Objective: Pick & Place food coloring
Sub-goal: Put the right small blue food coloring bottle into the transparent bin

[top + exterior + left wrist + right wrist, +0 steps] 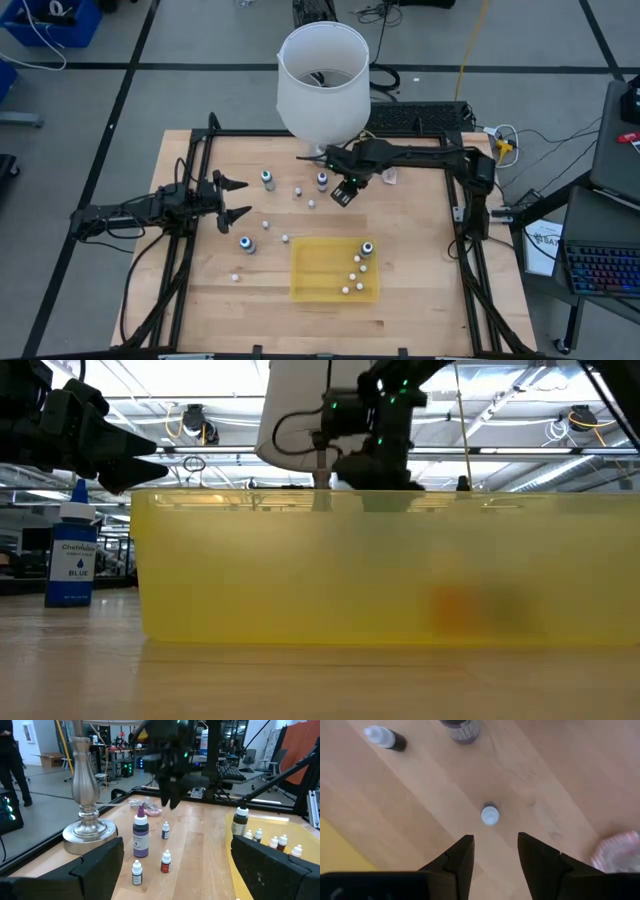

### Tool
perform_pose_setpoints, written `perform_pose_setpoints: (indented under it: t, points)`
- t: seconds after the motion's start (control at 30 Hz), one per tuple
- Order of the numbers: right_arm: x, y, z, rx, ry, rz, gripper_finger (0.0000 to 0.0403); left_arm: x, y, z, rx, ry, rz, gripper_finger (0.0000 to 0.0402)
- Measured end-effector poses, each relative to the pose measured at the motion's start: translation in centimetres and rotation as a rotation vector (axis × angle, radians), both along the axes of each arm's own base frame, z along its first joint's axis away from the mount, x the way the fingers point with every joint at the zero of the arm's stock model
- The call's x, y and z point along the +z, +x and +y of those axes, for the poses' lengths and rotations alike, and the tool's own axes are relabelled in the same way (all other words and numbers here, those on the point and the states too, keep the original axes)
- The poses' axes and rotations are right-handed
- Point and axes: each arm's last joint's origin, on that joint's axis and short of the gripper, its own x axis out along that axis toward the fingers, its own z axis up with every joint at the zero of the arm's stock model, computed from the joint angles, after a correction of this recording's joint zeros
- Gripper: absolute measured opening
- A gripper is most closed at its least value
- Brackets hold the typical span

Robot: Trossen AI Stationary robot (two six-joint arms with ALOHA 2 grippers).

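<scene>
Toppling is being risked: a small food coloring bottle (490, 815), upright near the yellow tray (310, 285), is being approached by the right gripper (495, 851), jaws partly spread, slightly off-center.

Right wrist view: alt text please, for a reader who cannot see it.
The right gripper, fingers apart and empty, looks straight down at a small white-capped bottle standing on the wooden table. Two more bottles and a yellow tray corner sit at the edges.
</scene>
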Motion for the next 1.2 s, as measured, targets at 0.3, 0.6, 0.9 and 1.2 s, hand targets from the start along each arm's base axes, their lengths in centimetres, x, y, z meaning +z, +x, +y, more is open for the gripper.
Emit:
perform_pose_setpoints:
  t: [0.3, 0.6, 0.9, 1.2]
  points:
    - [-3.0, 1.2, -0.5, 0.076, 0.004, 0.048, 0.0162, 0.0, 0.0, 0.0, 0.0, 0.0, 0.0, 0.0365]
    - [-4.6, 0.8, -0.4, 0.076, 0.006, 0.058, 0.0178, 0.0, 0.0, 0.0, 0.0, 0.0, 0.0, 0.0365]
    - [-6.3, 0.6, -0.3, 0.09, -0.002, 0.036, 0.0172, 0.0, 0.0, 0.0, 0.0, 0.0, 0.0, 0.0365]
    - [-6.3, 0.7, -0.3, 0.091, -0.007, 0.02, 0.0171, 0.0, 0.0, 0.0, 0.0, 0.0, 0.0, 0.0365]
